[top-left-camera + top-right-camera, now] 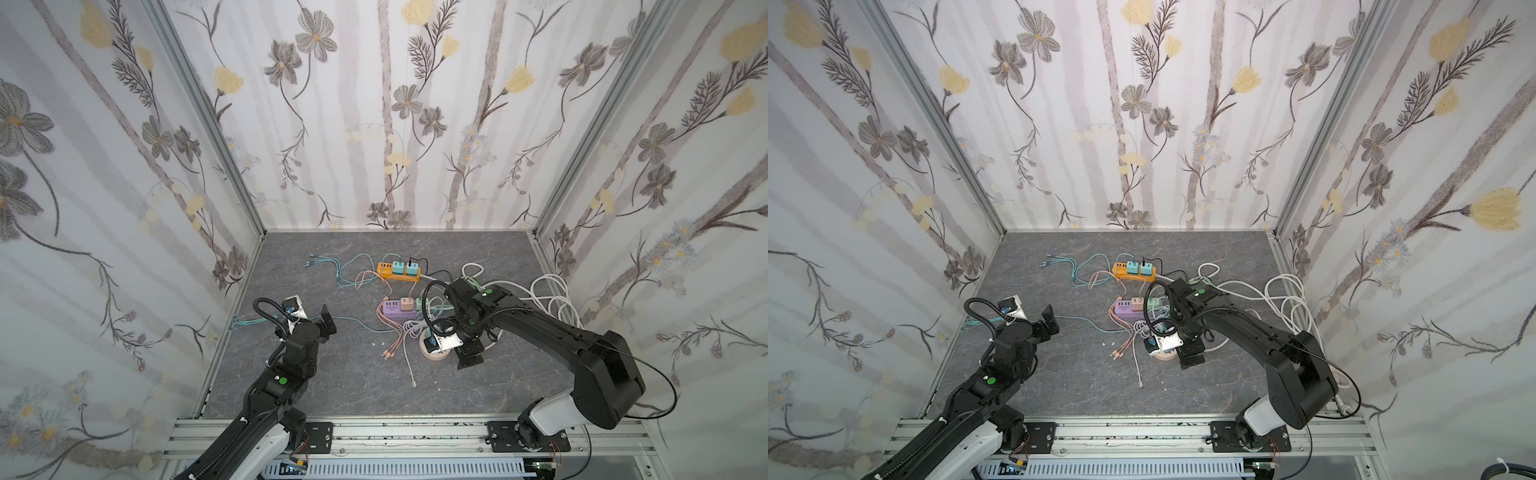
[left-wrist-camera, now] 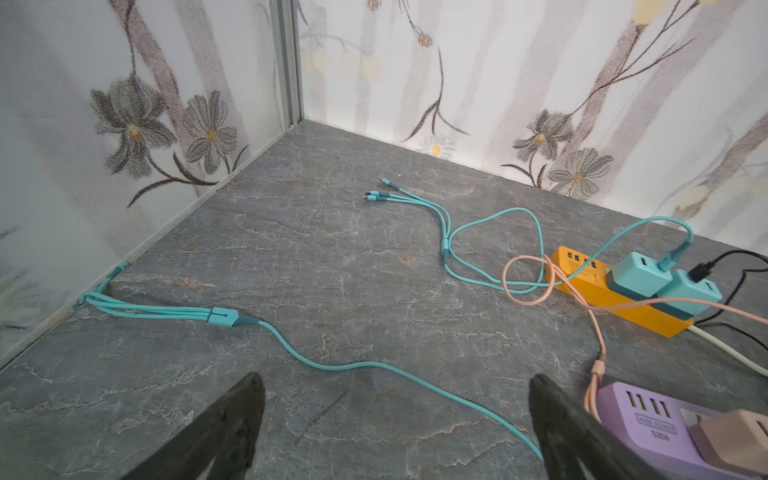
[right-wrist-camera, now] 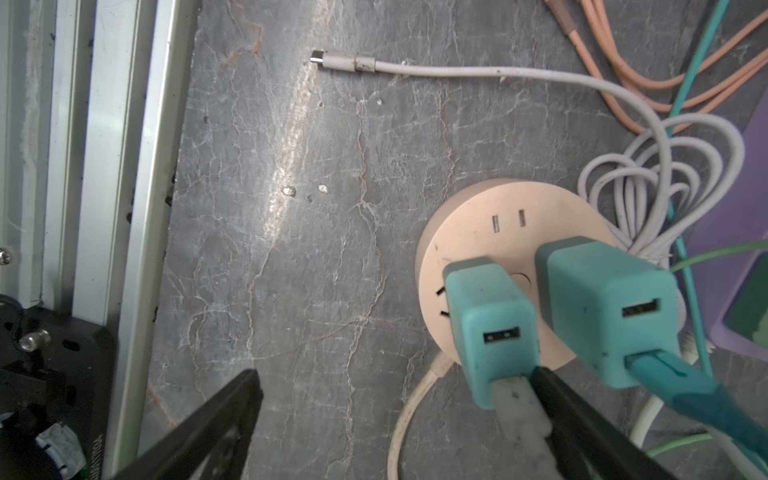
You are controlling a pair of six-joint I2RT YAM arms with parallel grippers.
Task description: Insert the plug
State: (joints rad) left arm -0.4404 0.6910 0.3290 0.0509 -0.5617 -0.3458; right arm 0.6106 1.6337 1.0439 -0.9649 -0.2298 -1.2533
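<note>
Right gripper (image 3: 399, 399) is standing wide open, holding nothing, one finger just beside the white USB plug (image 3: 515, 399), which is sitting in the teal adapter (image 3: 490, 316) on the round peach plastic socket hub (image 3: 498, 203). Left gripper (image 2: 395, 399) is hovering wide open, empty, well apart from that hub.

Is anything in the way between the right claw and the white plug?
Nothing visible. The white plug sits in a teal charger on the round socket, right beside one finger of the open right gripper.
</note>
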